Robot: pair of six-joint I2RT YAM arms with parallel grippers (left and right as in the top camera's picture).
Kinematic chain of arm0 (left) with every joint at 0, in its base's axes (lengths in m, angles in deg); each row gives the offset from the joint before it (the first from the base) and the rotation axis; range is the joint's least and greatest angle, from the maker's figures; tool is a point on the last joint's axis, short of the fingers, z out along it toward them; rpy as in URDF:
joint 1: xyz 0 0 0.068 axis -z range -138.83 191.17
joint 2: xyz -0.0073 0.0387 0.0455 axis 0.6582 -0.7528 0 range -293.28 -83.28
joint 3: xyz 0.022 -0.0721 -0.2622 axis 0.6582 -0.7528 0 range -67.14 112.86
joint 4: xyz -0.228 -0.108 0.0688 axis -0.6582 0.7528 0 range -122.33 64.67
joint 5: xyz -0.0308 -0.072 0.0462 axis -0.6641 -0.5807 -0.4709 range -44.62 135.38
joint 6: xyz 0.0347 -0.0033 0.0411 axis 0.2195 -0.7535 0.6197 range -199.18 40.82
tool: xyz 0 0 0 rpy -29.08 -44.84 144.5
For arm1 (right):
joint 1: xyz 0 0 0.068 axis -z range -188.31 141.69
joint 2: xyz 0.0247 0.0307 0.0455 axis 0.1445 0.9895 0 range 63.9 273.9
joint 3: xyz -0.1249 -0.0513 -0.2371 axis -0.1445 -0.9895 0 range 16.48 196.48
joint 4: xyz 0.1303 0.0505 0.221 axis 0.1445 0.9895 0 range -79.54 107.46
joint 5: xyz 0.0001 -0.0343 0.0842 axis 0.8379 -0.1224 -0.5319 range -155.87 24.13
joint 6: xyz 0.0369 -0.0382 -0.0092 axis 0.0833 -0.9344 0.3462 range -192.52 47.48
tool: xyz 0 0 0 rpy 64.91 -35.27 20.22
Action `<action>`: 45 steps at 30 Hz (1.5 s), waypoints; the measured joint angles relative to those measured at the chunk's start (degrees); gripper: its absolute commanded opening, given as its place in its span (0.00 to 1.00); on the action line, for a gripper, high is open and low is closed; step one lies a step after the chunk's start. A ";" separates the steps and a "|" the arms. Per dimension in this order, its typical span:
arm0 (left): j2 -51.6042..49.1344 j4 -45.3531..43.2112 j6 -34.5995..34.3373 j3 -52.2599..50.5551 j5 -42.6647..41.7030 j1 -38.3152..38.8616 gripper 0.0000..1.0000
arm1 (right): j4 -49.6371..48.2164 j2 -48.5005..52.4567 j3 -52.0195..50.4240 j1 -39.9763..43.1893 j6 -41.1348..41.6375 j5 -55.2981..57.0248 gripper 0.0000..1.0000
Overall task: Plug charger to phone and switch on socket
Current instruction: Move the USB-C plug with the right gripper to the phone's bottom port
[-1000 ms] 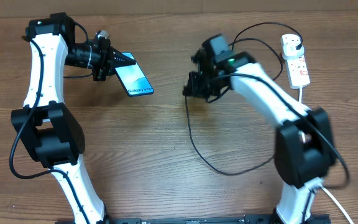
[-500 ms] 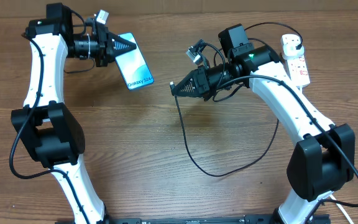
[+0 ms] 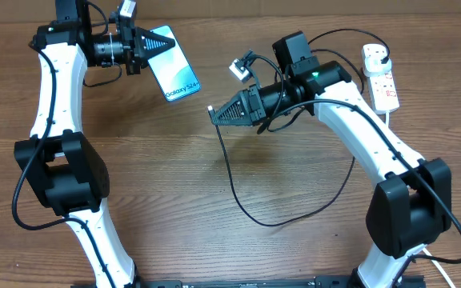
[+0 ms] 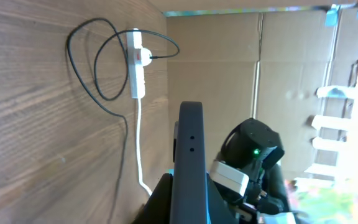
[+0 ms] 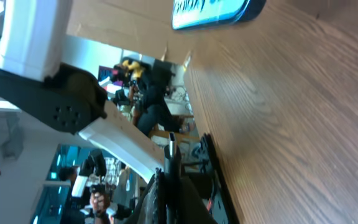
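Note:
My left gripper [image 3: 152, 46] is shut on the phone [image 3: 174, 67], a slim phone with a lit blue screen, and holds it tilted above the table at the back left; the left wrist view shows its black edge [image 4: 189, 162] between the fingers. My right gripper [image 3: 220, 114] is shut on the connector tip [image 5: 171, 144] of the charger, a thin black cable [image 3: 238, 184] that loops over the table to a white plug in the socket [image 3: 380, 78], a white strip at the back right. The tip sits right of and below the phone, apart from it.
A thick white cord [image 3: 389, 122] runs from the socket toward the table's front right. A cardboard wall [image 4: 241, 56] stands along the back edge. The socket also shows in the left wrist view [image 4: 137, 68].
My left gripper has lifted and turned the phone further up and back. My right gripper has swung left with the connector tip, toward the phone, dragging the cable loop along.

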 measured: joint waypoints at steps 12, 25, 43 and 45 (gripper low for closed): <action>0.00 0.00 -2.51 0.00 -0.59 0.00 0.04 | -10.51 2.80 0.00 -1.84 9.94 -0.98 0.04; 0.00 -0.02 -2.40 0.00 -1.92 0.02 0.04 | -18.01 4.26 0.00 -2.95 17.11 -2.56 0.04; 0.00 -0.24 -2.01 0.00 -2.49 1.40 0.04 | -24.35 6.64 0.00 -3.69 21.92 -8.74 0.04; 0.00 -0.24 -2.01 0.00 -2.49 1.40 0.04 | -24.37 6.64 0.00 -3.69 22.08 -9.11 0.04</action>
